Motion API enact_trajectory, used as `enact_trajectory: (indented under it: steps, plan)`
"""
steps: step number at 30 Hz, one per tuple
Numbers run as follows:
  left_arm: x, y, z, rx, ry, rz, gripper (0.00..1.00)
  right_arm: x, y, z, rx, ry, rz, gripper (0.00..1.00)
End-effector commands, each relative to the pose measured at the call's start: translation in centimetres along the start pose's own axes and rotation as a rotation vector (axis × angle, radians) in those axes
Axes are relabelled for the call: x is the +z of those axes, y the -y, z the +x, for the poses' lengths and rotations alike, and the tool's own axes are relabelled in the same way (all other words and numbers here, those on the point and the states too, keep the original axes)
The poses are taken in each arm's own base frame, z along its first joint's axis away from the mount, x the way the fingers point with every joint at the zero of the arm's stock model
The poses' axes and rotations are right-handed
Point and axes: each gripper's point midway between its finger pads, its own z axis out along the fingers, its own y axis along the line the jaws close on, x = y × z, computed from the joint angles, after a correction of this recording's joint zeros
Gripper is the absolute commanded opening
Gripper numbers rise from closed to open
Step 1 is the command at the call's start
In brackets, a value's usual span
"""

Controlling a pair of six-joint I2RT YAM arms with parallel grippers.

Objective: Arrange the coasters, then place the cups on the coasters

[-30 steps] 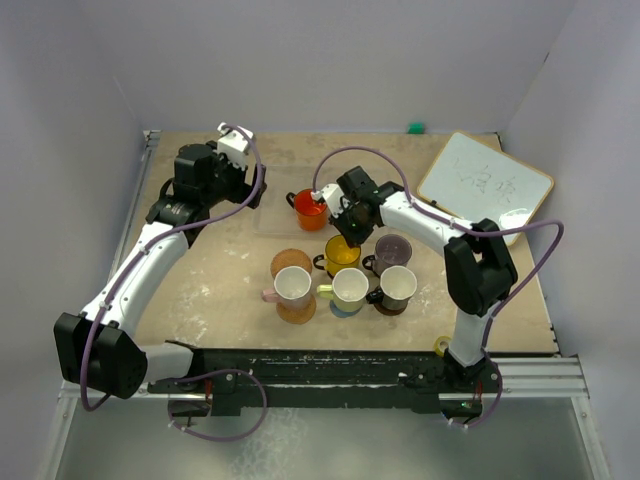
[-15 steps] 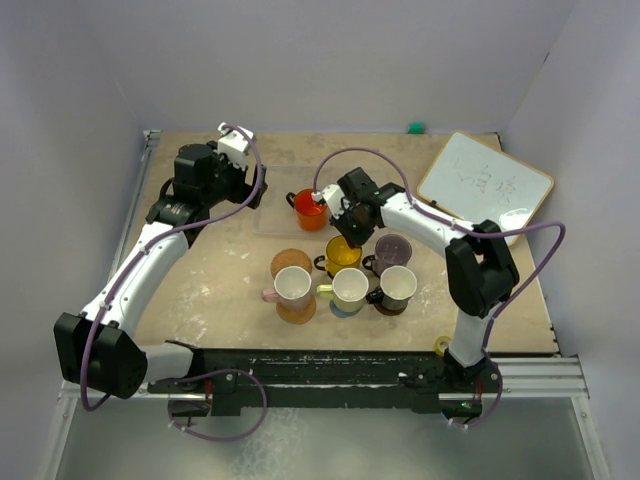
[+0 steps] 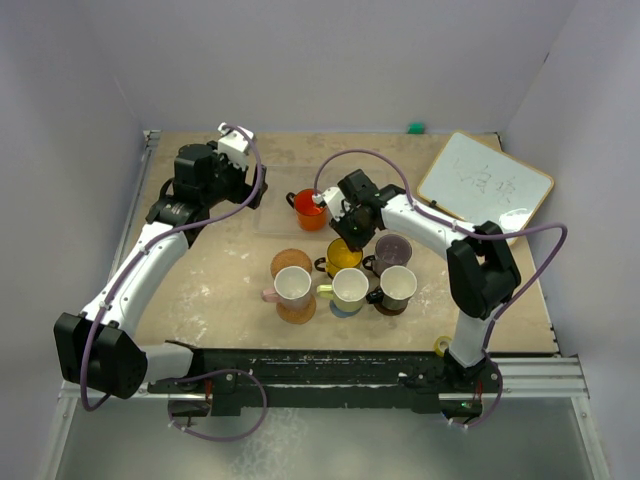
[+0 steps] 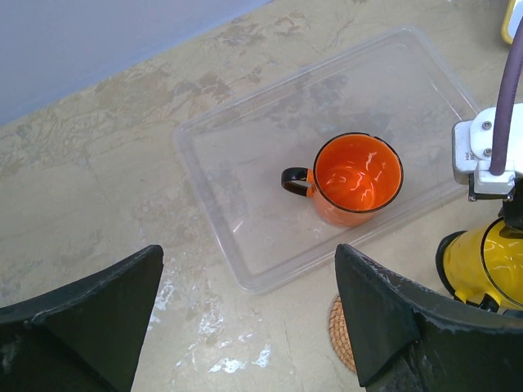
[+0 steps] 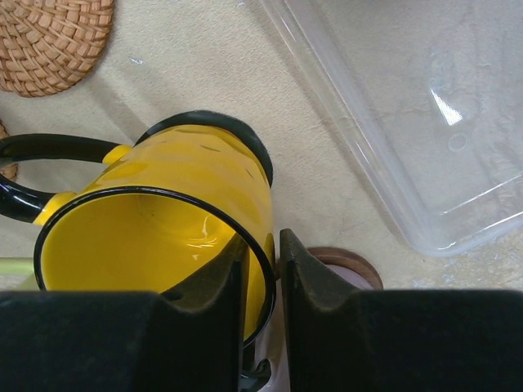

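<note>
Ceramic, stiff, likely slippery: the yellow cup [image 5: 155,237] is just beside the clear tray [image 5: 392,122]; its rim wall suits a pinch. The right gripper [image 5: 261,249] straddles that wall, clamped or not I cannot tell; the left gripper [image 4: 248,261] gapes empty near the tray.

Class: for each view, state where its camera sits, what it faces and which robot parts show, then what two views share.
Top external: above, behind the robot, facing down at the table; left arm and right arm show.
Left wrist: on the left arm, facing the orange mug in the clear tray; open left gripper shows.
Right wrist: on the right arm, facing the yellow mug; right gripper straddles its rim.
Shared: both wrist views show the yellow mug and tray.
</note>
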Motion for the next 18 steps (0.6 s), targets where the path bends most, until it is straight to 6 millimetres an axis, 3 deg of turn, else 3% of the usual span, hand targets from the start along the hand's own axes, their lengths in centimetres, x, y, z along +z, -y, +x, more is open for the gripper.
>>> enact_trajectory:
  steps: [1, 9, 18]
  plan:
    - [-0.6, -0.2, -1.7, -0.005, 0.063, 0.000, 0.83, -1.7, -0.2, -0.7, 0.002, 0.039, 0.016, 0.27]
    - [-0.4, -0.5, -1.4, 0.007, 0.052, -0.013, 0.83, -3.0, 0.3, -2.0, -0.008, 0.071, 0.037, 0.49]
    - [0.3, -0.9, -0.6, 0.038, 0.025, -0.025, 0.83, -5.9, 0.1, -3.6, -0.046, 0.141, 0.028, 0.74]
